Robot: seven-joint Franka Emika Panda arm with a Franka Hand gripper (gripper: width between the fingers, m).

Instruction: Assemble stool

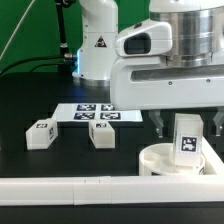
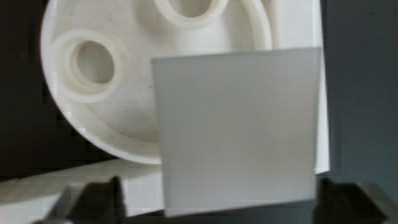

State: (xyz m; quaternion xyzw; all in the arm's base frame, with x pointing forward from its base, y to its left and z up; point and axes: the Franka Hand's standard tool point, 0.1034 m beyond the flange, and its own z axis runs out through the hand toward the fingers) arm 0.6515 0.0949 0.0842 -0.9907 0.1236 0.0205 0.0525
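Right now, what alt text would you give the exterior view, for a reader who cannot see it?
The claw straddles an upright leg block over the round seat, at the exterior view's right. Two more leg blocks lie on the table at the exterior view's left, near the marker board; a white rail borders the front.

Exterior cam sits low off the bench's (image 1: 30,100) near edge, facing across to the arm base (image 1: 97,45), mid-range; wrist cam looks point-blank past the gripper (image 2: 222,205); both catch leg block (image 1: 187,140) and seat disc (image 1: 160,160).
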